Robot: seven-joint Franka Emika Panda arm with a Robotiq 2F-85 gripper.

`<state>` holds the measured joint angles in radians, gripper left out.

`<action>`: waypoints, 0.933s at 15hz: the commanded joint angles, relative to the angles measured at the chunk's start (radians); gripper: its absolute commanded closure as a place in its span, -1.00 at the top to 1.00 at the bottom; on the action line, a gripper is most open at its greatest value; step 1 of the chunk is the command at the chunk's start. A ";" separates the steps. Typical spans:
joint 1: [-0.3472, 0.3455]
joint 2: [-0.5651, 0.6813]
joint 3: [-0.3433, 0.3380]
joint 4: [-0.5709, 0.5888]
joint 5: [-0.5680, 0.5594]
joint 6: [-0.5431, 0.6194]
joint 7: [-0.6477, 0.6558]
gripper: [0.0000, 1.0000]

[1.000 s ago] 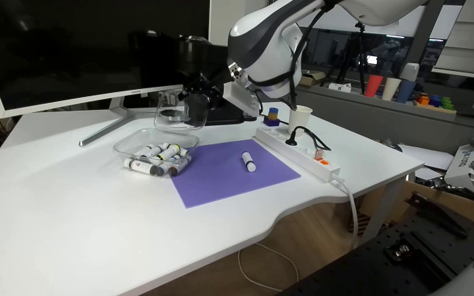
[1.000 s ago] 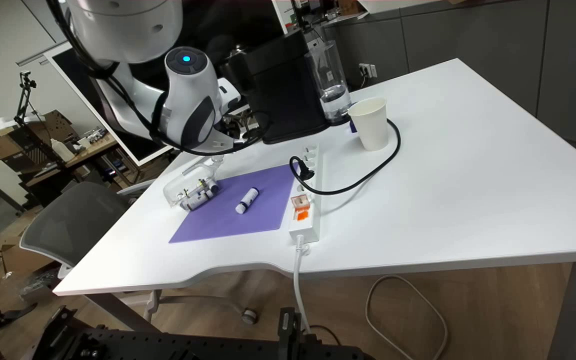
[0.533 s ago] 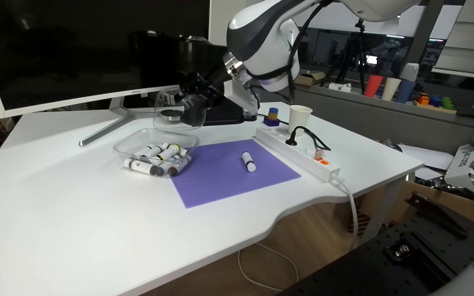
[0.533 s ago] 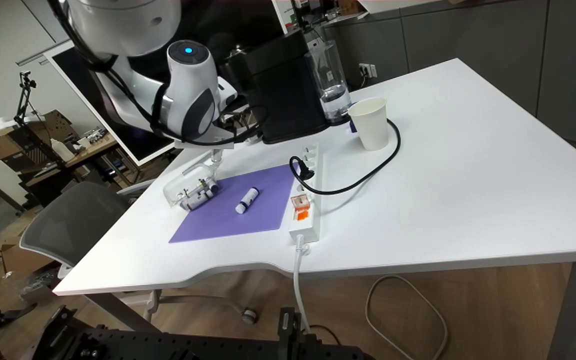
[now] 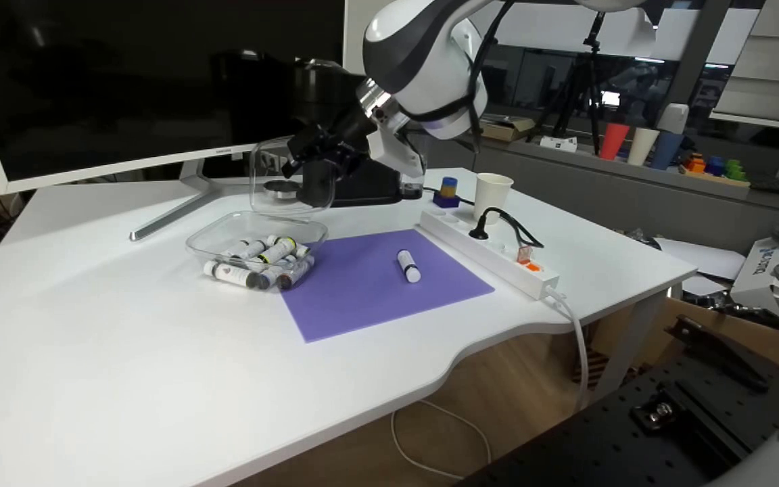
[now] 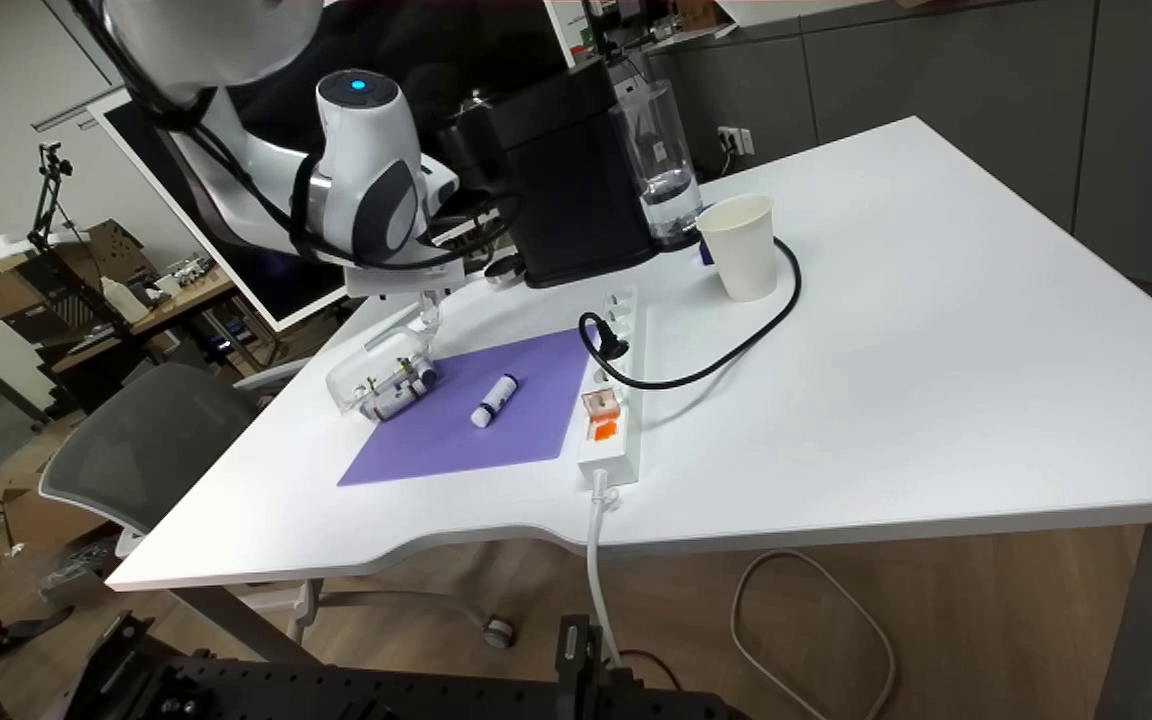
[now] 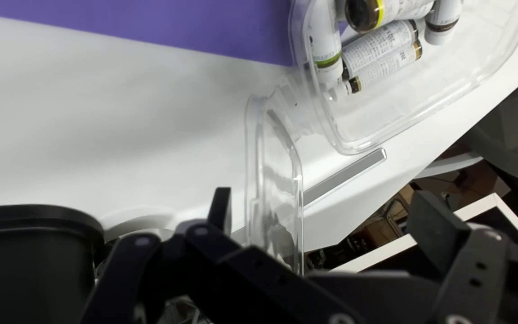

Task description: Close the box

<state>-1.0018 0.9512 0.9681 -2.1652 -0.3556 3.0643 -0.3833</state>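
The pincer (image 7: 326, 216) has shifted; the box lid (image 7: 278, 182) stands straighter.

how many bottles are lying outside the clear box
1: a white bottle on the purple mat, apart from the box in both exterior views. Others could be hidden behind the arm.

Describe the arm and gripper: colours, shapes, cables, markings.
The arm is white and rounded with dark grey panels; a dark round cap shows a blue light. A black cable runs along it, with black straps around the arm. The gripper is black, with jointed links, round pivots and flat, dark pads; near it are a shiny metal collar and a white block-like part. No lettering is legible.
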 commanded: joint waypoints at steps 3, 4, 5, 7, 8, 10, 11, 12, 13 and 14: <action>0.129 -0.143 -0.086 0.033 0.047 -0.057 -0.017 1.00; 0.156 -0.163 -0.104 0.040 0.053 -0.059 -0.018 1.00; 0.183 -0.181 -0.123 0.047 0.062 -0.064 -0.020 1.00; 0.243 -0.217 -0.168 0.060 0.072 -0.070 -0.021 1.00; 0.272 -0.234 -0.190 0.064 0.080 -0.071 -0.024 1.00; 0.326 -0.264 -0.231 0.066 0.092 -0.073 -0.034 1.00; 0.350 -0.276 -0.248 0.065 0.098 -0.078 -0.044 1.00; 0.370 -0.285 -0.261 0.064 0.104 -0.083 -0.054 1.00; 0.384 -0.291 -0.269 0.063 0.114 -0.094 -0.068 1.00; 0.392 -0.295 -0.269 0.059 0.122 -0.104 -0.088 1.00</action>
<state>-0.6543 0.6980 0.7274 -2.1088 -0.2699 3.0051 -0.4247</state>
